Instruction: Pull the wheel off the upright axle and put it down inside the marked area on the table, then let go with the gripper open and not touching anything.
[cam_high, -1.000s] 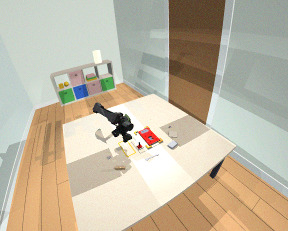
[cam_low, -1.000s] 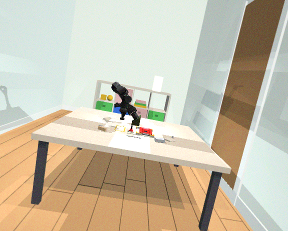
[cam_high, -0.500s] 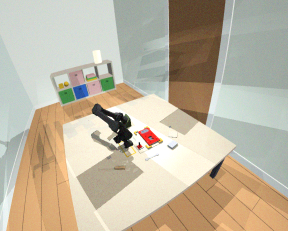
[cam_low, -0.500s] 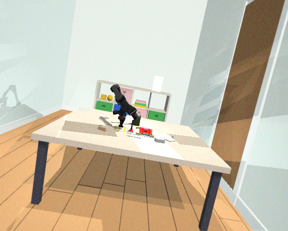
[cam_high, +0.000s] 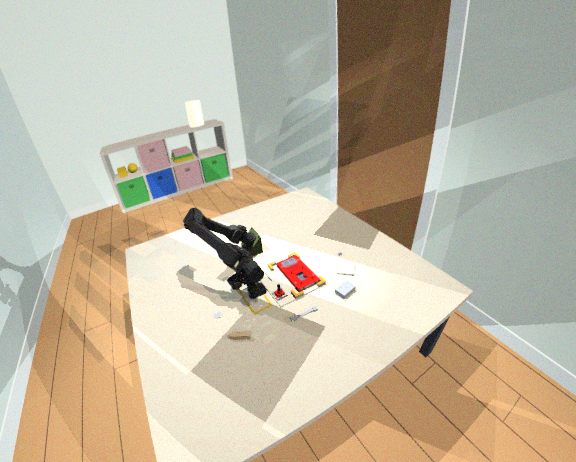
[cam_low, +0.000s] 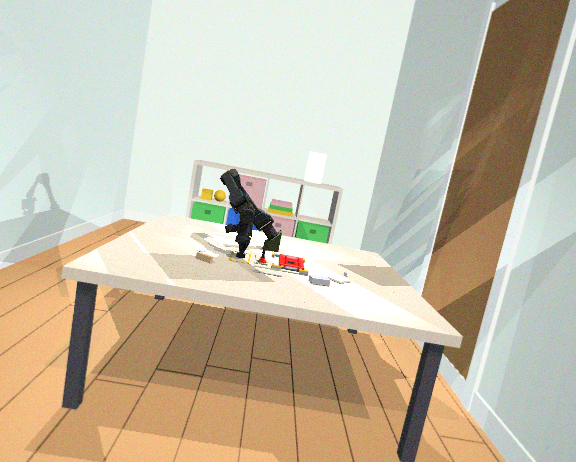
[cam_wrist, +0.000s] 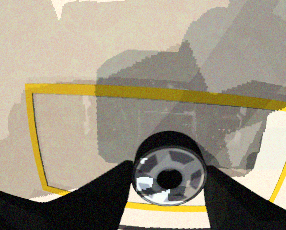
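My gripper (cam_high: 257, 291) (cam_low: 241, 255) (cam_wrist: 168, 170) is shut on the wheel, low over the marked area. The black wheel with its grey spoked hub (cam_wrist: 170, 156) sits between the fingertips, hub face toward the wrist camera; it cannot be made out apart from the dark fingers in the top and exterior views. The yellow outline of the marked area (cam_high: 255, 313) (cam_wrist: 60, 89) runs around and behind the wheel in the wrist view. Whether the wheel touches the table is hidden. The upright axle (cam_high: 279, 288) stands bare on its red base, beside the marked area.
A red plate-like body with yellow corners (cam_high: 311, 280) (cam_low: 291, 262) lies beyond the axle. A grey wrench (cam_high: 304, 314), a wooden block (cam_high: 240, 335) (cam_low: 204, 256), a grey box (cam_high: 345, 289) (cam_low: 319, 280) and a small pale piece (cam_high: 217, 315) lie around.
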